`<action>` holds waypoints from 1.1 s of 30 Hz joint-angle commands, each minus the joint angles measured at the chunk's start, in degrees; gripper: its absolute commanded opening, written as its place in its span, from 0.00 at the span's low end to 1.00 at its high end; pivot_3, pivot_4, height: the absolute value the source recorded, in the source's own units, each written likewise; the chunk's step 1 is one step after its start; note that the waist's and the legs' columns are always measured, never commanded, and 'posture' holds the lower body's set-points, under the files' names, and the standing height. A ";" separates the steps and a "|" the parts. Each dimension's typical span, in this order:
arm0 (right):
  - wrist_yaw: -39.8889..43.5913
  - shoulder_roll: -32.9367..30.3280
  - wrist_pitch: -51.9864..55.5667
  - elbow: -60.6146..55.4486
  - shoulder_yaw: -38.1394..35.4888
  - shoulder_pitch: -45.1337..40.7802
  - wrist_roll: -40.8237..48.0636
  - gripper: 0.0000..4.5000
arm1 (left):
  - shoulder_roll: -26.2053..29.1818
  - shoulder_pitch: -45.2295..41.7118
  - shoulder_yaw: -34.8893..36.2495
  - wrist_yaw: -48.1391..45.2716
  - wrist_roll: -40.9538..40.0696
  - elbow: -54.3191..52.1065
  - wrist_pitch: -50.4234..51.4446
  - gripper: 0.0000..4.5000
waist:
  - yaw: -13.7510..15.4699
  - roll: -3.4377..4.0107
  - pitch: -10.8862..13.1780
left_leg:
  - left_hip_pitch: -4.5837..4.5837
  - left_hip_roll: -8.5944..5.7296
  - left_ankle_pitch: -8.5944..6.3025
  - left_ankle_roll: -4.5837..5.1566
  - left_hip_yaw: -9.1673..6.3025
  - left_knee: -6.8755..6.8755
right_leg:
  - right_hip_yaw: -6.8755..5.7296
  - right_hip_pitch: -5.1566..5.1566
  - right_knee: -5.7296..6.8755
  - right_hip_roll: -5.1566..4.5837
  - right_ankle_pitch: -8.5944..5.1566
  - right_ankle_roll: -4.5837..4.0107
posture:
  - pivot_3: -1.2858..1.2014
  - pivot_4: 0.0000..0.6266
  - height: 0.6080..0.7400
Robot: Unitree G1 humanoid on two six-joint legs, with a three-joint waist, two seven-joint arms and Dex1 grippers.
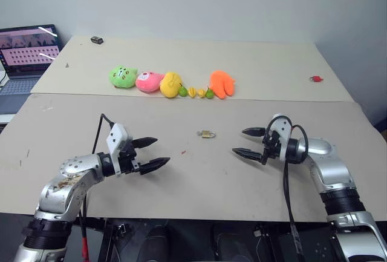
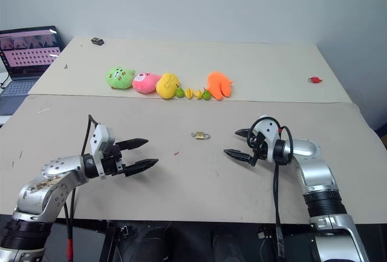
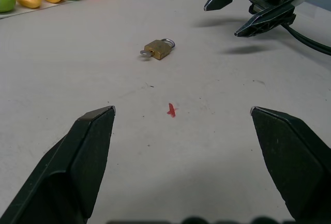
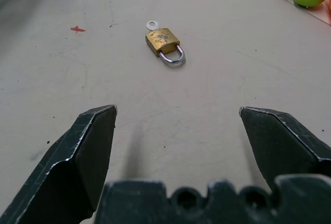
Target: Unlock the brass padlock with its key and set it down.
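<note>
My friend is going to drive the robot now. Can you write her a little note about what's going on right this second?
Left gripper: open, holding nothing, hovering over the table.
Right gripper: open, holding nothing, hovering opposite the left one.
Padlock: lying flat on the table between the two grippers, touched by neither. Its key is in the bottom of it, and the shackle looks closed.
Done: nothing yet by the look of it.
Left: pick up the padlock, turn the key to unlock it, set it down.

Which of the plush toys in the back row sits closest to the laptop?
The green plush toy, at the left end of the row. The pink, yellow and orange ones lie farther from the laptop.
</note>
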 commanded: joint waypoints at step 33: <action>4.31 16.53 -22.43 38.57 6.11 -23.11 -9.97 1.00 | -5.28 -2.80 -3.01 -3.75 10.32 6.88 -23.52 0.99 | -0.27 0.01 0.01 | -0.02 0.02 0.01 0.00 -0.01 0.03 | -0.02 -0.01 0.04 0.02 0.31 -0.45 | 0.52 0.24 0.83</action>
